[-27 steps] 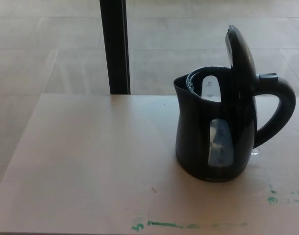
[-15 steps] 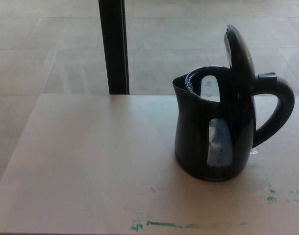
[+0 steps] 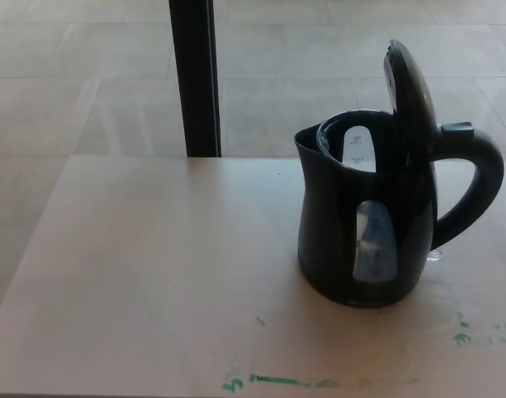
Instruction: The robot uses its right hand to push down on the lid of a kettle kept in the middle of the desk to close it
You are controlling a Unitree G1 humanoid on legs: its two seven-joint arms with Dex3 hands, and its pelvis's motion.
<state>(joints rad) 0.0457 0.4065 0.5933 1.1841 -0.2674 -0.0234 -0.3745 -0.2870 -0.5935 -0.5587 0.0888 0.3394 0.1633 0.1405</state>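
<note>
The left of the desk (image 3: pixel 137 274) is bare pale wood, with a dark post (image 3: pixel 195 79) rising behind its far edge against the tiled floor (image 3: pixel 70 83). Along the near edge run some green marks (image 3: pixel 294 381) (paint or marker, hard to say which). Right of centre stands the kettle (image 3: pixel 352 240), black, upright, spout to the left and handle (image 3: pixel 477 195) to the right, its water window facing the camera. Its lid (image 3: pixel 406 87) is hinged up almost vertical above the handle side, leaving the mouth open.

Across the last second nothing on the desk has changed: the slight drift of the whole picture is the camera moving, not the kettle. The lid is as wide open as it was, so the closing push has not begun.

Neither robot hand appears in the view, so whether the fingers are spread or pressed together cannot be told. The right one will probably have to come in from the picture's right, above the handle, to reach the lid's back face.

The lid's hinge is hidden behind the lid itself, and a small clear thing by the kettle's base, under the handle, is too small to make out.
</note>
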